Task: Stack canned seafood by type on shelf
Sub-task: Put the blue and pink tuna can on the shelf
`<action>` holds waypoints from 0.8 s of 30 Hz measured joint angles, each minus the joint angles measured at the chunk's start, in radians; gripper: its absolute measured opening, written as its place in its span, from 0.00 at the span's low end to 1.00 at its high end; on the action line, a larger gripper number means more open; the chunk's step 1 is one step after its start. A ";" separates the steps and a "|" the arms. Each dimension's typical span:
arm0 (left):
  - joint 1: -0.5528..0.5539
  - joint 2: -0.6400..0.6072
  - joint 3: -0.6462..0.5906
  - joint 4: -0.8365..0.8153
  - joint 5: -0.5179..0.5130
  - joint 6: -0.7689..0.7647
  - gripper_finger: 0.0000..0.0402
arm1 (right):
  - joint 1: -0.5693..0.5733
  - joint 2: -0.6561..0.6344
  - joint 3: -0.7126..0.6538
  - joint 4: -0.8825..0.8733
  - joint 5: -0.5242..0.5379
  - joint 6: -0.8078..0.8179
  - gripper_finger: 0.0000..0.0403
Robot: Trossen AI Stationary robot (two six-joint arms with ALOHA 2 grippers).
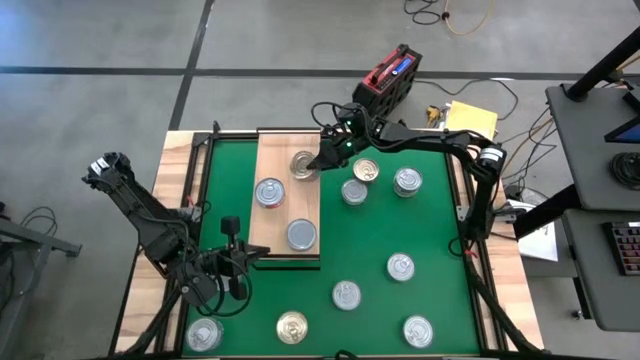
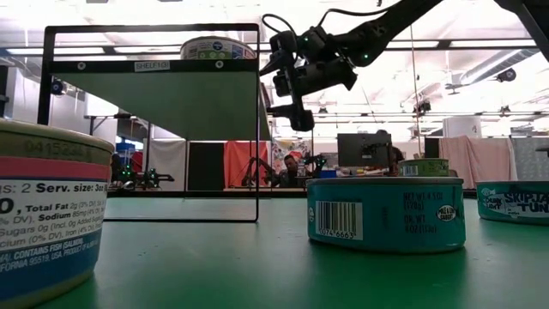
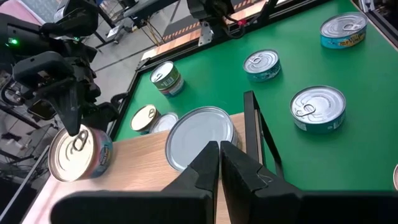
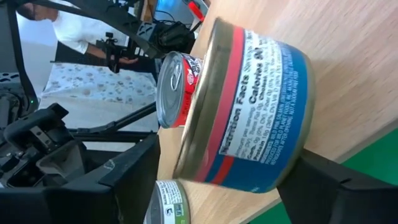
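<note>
A: High view: where is the right gripper (image 1: 322, 160)?
B: At the shelf's (image 1: 270, 215) far edge, jaws apart either side of a gold-lidded tin (image 1: 303, 165) held tilted off the board.
A: Other tins?
B: Two more on the shelf, the rest spread over the green mat (image 1: 435, 235).
A: Left gripper (image 1: 233, 262)?
B: At the shelf's near edge, jaws together.

**Right gripper holding a gold-lidded can over the shelf**

The shelf (image 1: 300, 200) is seen laid on the green mat (image 1: 400, 215). Two cans are set on it: a silver-lidded can (image 1: 269, 192) and a plain-topped can (image 1: 302, 234). The right gripper (image 1: 322, 160) is holding a gold-lidded can. The left gripper (image 1: 232, 226) is held just beside the shelf's near left corner. Other cans are scattered over the mat.
</note>
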 joint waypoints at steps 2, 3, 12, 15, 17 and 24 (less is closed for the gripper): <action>0.001 0.000 0.000 0.000 0.000 0.000 0.00 | 0.000 -0.003 0.000 0.000 0.005 0.001 0.68; 0.001 0.000 0.000 0.000 0.000 0.000 0.00 | 0.000 -0.004 0.000 0.001 0.015 0.001 0.68; 0.001 0.000 0.000 0.000 -0.001 -0.005 0.00 | 0.019 -0.004 0.041 -0.001 0.045 -0.031 0.71; 0.000 0.000 0.000 0.000 -0.001 -0.009 0.00 | 0.027 -0.005 0.056 -0.006 0.092 -0.051 0.71; 0.001 0.000 0.000 0.000 -0.001 -0.012 0.00 | 0.027 -0.005 0.058 -0.008 0.094 -0.055 0.71; 0.000 0.000 0.000 0.000 0.000 -0.013 0.00 | 0.029 -0.005 0.058 -0.075 0.097 -0.093 0.68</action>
